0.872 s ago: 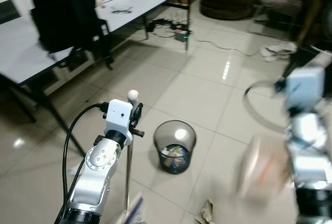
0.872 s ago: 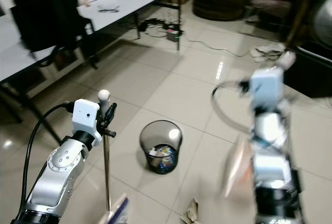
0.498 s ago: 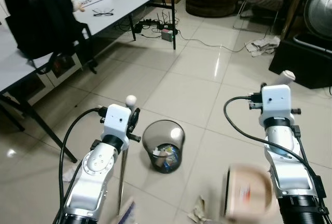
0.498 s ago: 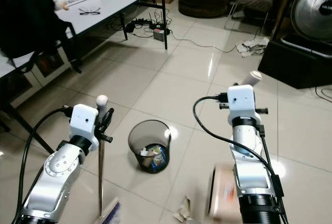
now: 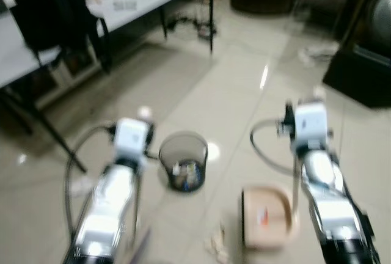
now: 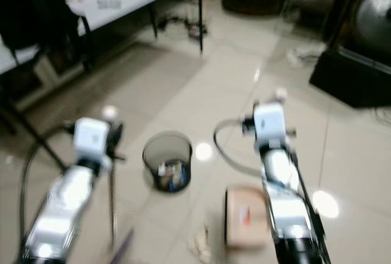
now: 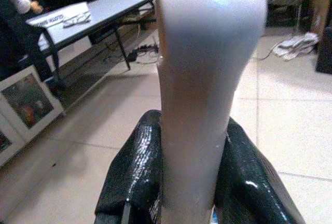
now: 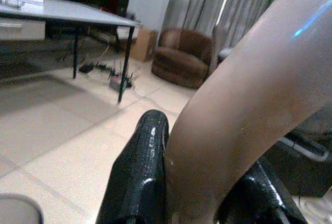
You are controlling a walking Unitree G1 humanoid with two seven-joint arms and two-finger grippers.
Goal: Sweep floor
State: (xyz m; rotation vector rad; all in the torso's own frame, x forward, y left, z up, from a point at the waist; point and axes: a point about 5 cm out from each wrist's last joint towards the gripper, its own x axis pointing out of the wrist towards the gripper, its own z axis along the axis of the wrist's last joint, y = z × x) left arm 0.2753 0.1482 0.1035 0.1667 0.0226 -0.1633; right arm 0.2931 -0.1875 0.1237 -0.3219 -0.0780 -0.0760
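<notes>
1. Here, the left claw (image 7: 189,182) is clenched around the pale broom handle (image 7: 205,79), whose shaft is wedged between the two black fingers (image 7: 129,177) and rises past them.
2. The right claw (image 8: 194,193) is likewise closed on the tan dustpan handle (image 8: 244,105), which curves up and away from its fingers.
3. Below the right claw, the dustpan (image 5: 266,215) hangs close over the tiled floor (image 5: 232,87), mouth toward the left arm.
4. Below the left claw, the broom's bristle end is only a blurred streak, so its contact with the floor cannot be told.
5. Between the two claws, crumpled litter (image 5: 215,245) lies on the floor just beside the dustpan, and a mesh waste bin (image 5: 182,167) stands to the right of the left claw, near it.
6. For a clean sweep, the dustpan lip should be set flat on the tiles behind the litter, and the broom drawn in short, low strokes toward it, clear of the bin.
</notes>
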